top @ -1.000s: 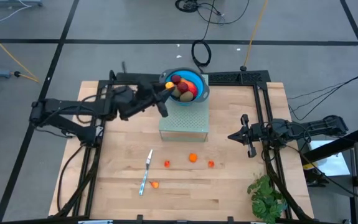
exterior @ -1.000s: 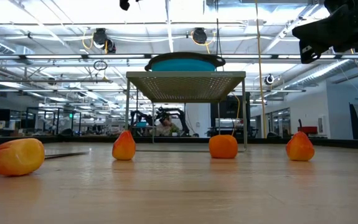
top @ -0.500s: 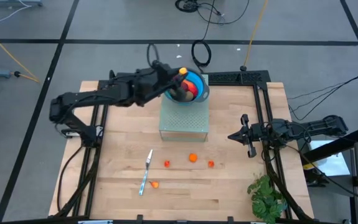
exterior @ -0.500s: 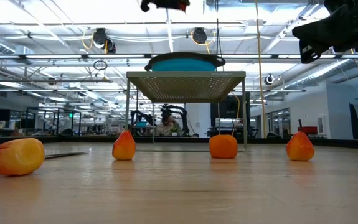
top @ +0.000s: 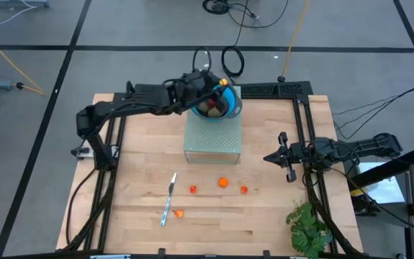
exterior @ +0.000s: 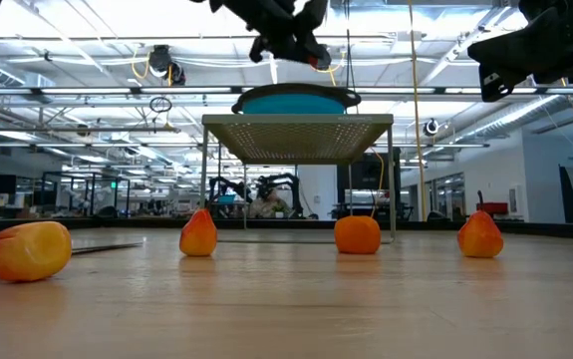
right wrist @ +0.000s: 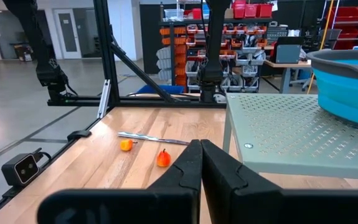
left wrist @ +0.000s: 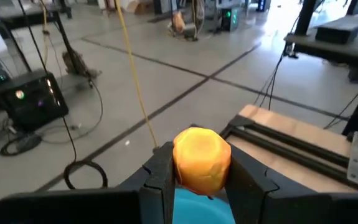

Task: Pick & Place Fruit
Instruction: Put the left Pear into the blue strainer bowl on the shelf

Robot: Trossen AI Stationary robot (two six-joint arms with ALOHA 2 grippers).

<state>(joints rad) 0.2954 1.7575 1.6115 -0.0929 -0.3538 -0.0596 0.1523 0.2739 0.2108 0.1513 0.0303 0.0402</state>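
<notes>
My left gripper (top: 221, 83) reaches from the table's left and hangs over the far rim of a blue bowl (top: 230, 105). It is shut on a small orange-yellow fruit (left wrist: 202, 155). The bowl stands on a pale green perforated stand (top: 212, 140) and holds red and dark fruit (top: 212, 108), partly hidden by the gripper. Several small orange fruit (top: 223, 182) lie on the wooden table nearer the front. My right gripper (top: 284, 157) waits shut at the table's right side, touching nothing. My left gripper pinches the orange-yellow fruit by its two opposite sides (left wrist: 182, 163) between its two fingers (left wrist: 161, 171). The fingers come nearly level from the table's left. The fruit is lifted clear and hangs above the bowl's rim (left wrist: 197, 208).
A slim silver knife (top: 168, 199) lies on the table's near left part, beside one orange fruit (top: 179, 213). A green leafy plant (top: 309, 226) stands at the near right corner. Black frame rails run along the table's left, far and right sides.
My left gripper has swung toward the table's right and far edges, from beside the bowl's left side to above its far rim. It has carried the orange-yellow fruit along, staying shut on it. The right arm has kept still.
</notes>
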